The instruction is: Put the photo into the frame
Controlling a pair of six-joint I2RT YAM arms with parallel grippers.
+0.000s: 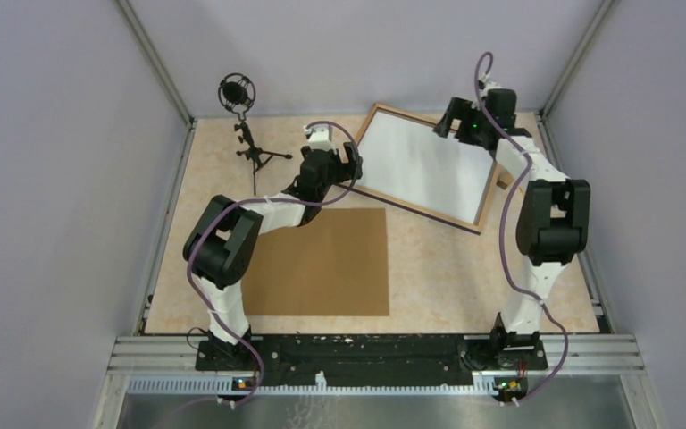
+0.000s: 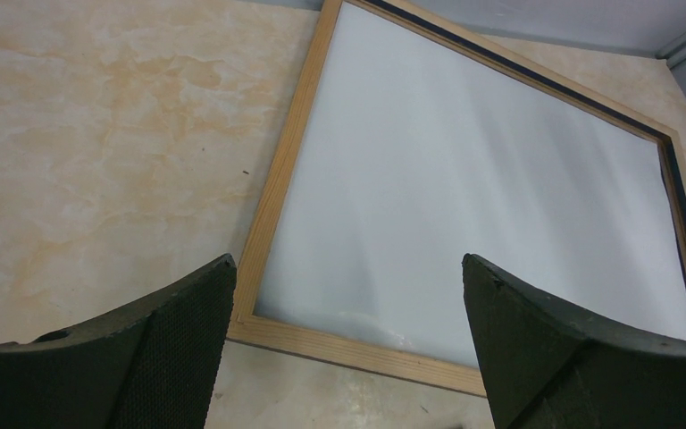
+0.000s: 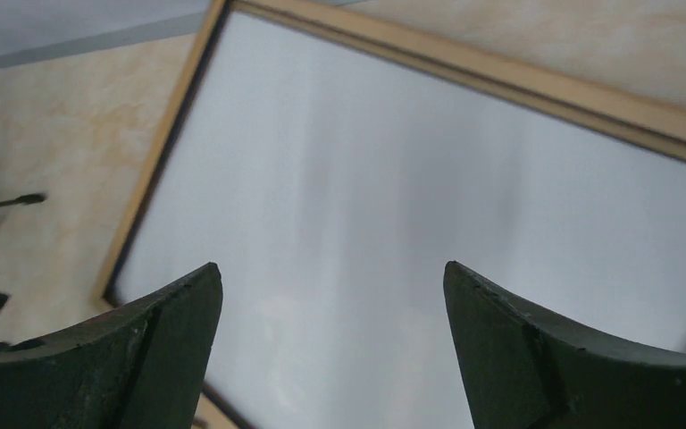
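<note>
Frame [image 1: 417, 209] lies flat toward the table's [image 1: 464, 277] far-right corner, with the photo [image 1: 424, 165] inside it, white side up. Left gripper [image 2: 347, 259] and right gripper [image 3: 332, 265] are both spread wide above it, holding nothing.

I see plain pale grey walls [image 1: 45, 179] closing in three sides, aluminium posts [image 1: 154, 61] in the upper corners, a beige marbled tabletop [image 1: 464, 277] under even light, a metal rail [image 1: 616, 350] along the bottom
</note>
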